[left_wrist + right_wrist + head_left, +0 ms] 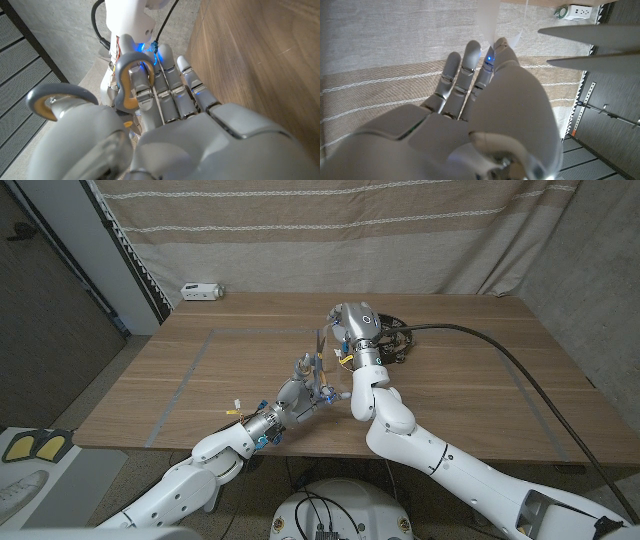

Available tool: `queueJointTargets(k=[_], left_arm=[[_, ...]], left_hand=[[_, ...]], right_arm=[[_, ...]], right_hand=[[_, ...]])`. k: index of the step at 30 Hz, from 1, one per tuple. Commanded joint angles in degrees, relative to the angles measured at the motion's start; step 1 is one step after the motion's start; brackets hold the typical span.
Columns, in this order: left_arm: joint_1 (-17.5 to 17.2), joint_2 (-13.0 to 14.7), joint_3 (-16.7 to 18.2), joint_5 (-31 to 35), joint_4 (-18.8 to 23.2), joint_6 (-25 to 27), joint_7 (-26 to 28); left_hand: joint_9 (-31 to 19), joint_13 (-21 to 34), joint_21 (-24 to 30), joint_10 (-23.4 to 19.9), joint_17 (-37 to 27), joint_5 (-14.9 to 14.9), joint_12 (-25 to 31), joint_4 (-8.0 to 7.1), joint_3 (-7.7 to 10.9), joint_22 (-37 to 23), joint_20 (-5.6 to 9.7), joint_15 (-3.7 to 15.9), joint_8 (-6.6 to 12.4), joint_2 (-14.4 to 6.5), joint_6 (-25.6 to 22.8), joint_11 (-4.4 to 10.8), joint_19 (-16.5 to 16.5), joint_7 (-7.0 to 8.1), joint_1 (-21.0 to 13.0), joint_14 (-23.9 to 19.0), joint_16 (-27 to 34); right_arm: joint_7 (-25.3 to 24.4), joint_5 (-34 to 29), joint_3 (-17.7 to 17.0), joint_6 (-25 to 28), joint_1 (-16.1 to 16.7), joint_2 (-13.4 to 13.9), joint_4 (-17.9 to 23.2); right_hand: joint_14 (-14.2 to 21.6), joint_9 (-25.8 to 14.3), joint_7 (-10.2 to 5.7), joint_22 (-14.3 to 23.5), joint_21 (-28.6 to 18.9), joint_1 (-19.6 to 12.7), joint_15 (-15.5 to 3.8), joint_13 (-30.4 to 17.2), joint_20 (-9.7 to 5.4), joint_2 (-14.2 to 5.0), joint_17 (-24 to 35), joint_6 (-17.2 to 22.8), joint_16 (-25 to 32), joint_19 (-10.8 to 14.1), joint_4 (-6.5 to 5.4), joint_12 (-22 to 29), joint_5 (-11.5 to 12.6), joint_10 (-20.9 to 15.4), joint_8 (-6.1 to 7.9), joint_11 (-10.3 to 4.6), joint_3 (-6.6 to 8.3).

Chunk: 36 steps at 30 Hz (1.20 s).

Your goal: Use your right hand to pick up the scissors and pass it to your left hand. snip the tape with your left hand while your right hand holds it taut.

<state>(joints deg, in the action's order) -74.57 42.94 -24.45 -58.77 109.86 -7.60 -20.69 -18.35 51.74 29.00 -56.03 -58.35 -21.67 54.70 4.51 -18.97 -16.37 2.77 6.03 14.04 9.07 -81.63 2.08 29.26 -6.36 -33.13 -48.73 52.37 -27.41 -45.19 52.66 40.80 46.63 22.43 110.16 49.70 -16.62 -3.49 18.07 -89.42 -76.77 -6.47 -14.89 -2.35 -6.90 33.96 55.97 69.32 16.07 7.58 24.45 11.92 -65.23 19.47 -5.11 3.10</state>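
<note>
Here, above the middle of the wooden table [450,390], the left hand [305,383] grips the grey-handled steel scissors [131,82], fingers through the loops, blades parted. The right hand [485,100] pinches a clear tape strip [489,20] beside the blades.

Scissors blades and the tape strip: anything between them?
Nothing. In the right wrist view, the open metal scissors blades stop short of the translucent white tape strip the right hand holds.
</note>
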Motion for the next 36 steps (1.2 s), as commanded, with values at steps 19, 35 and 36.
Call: queueJointTargets(k=[19, 35, 36], left_arm=[[0.23, -0.49, -0.55, 0.42, -0.47, -0.77, -0.48], [1.37, -1.28, -0.88, 0.07, -1.99, -1.06, -2.31], [1.45, -1.38, -0.90, 0.11, -2.14, -1.18, -2.45]], left_hand=[[-0.07, 0.07, -0.23, -3.24, -0.21, -0.54, 10.05, -0.62, -0.31, -0.42, -0.30, 2.88, 0.18, -0.56, 3.38, 3.74, 0.35, -3.48, -0.19, 0.36, 0.72], [-0.12, -0.22, -0.38, -3.17, -0.09, -0.57, 10.00, -0.78, -0.28, -0.45, -0.29, 2.96, 0.24, -0.62, 3.36, 3.76, 0.36, -3.47, -0.20, 0.30, 0.84], [-0.10, -0.60, -0.40, -3.28, -0.22, -0.58, 9.82, -0.77, -0.26, -0.46, -0.27, 2.96, 0.23, -0.62, 3.37, 3.86, 0.37, -3.52, -0.29, 0.40, 0.91]], right_arm=[[1.05, -1.09, -1.23, -0.70, 2.25, 1.05, 3.31], [1.63, -2.48, -1.18, 0.44, 2.93, 1.09, 4.01], [1.64, -2.64, -1.15, 0.58, 2.93, 1.07, 4.01]], right_hand=[[-0.34, -0.40, -0.02, -0.33, -0.33, 0.30, -6.02, -1.79, -2.17, 0.14, -0.51, -0.25, 1.39, 0.19, 0.29, 0.11, -0.17, -4.70, -0.47, -3.57, 0.46], [-0.44, -0.47, -0.02, -0.69, -0.34, 0.37, -6.02, -1.83, -2.22, 0.18, -0.98, -0.06, 2.09, 0.27, 0.30, -0.13, -0.19, -4.90, -0.59, -3.45, 0.59], [-0.47, -0.48, -0.02, -0.72, -0.34, 0.38, -6.02, -1.80, -2.22, 0.19, -1.03, -0.05, 2.12, 0.27, 0.30, -0.17, -0.19, -4.90, -0.60, -3.48, 0.60]])
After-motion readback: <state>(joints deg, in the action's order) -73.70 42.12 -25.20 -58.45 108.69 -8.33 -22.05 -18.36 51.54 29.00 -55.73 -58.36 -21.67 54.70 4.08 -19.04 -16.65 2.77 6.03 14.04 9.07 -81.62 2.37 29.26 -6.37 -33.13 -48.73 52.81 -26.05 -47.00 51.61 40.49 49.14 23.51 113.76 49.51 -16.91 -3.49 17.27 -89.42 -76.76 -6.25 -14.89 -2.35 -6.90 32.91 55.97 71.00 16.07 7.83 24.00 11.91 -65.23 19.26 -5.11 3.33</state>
